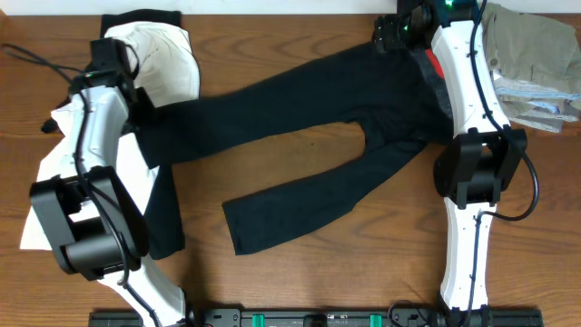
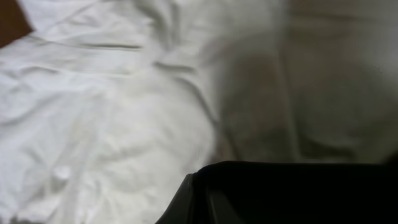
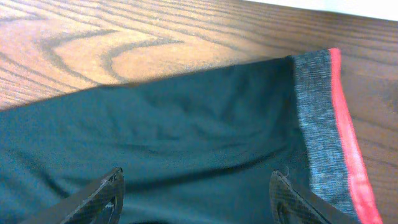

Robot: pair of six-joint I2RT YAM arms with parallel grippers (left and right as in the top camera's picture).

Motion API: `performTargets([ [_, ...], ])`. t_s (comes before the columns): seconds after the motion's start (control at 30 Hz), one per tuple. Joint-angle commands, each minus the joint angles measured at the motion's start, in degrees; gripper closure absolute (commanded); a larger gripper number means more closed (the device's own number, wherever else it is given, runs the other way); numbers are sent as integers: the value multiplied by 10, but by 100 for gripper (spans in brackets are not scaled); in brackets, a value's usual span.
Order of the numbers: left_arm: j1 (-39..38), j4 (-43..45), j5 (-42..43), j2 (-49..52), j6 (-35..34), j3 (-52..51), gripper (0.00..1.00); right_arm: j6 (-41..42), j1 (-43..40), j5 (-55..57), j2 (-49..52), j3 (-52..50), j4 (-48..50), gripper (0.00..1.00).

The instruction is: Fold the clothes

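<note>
The black pants [image 1: 300, 154] lie spread across the wooden table [image 1: 272, 36], waist at the upper right and both legs running left. My left gripper [image 1: 145, 107] sits at the end of the upper leg, shut on it. In the left wrist view black pants fabric [image 2: 292, 193] fills the bottom and hides the fingers, with white cloth [image 2: 106, 112] behind. My right gripper [image 1: 392, 32] hovers open over the waist. In its wrist view the right gripper [image 3: 199, 190] straddles black fabric beside the grey waistband [image 3: 317, 124] with its red edge [image 3: 346, 130].
A large white garment [image 1: 172, 54] lies under and around the left arm, and continues at the table's left side [image 1: 50, 182]. Another strip of dark cloth [image 1: 165, 213] lies beside it. Khaki-beige garments [image 1: 536, 45] are piled at the upper right.
</note>
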Motion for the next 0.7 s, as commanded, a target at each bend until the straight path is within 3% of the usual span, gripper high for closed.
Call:
performTargets([
  [0.0, 28, 0, -17, 0, 7, 11, 94, -3, 7, -2, 0, 9, 9, 27],
  [0.1, 36, 0, 0, 0, 7, 11, 93, -2, 4, -2, 0, 9, 29, 25],
  [0.13, 36, 0, 8, 0, 7, 11, 83, -2, 3, -2, 0, 9, 37, 25],
  [0.23, 29, -1, 28, 0, 7, 11, 22, -11, -4, 0, 0, 9, 50, 24],
  [0.27, 25, -2, 28, 0, 7, 12, 7, -16, -8, 2, 0, 9, 54, 24],
  [0.3, 21, -3, 28, 0, 7, 12, 2, -26, -13, 3, 0, 9, 56, 23],
  [0.67, -64, -67, 46, -42, 6, 13, 2, -169, -54, 6, 49, 9, 94, 17],
])
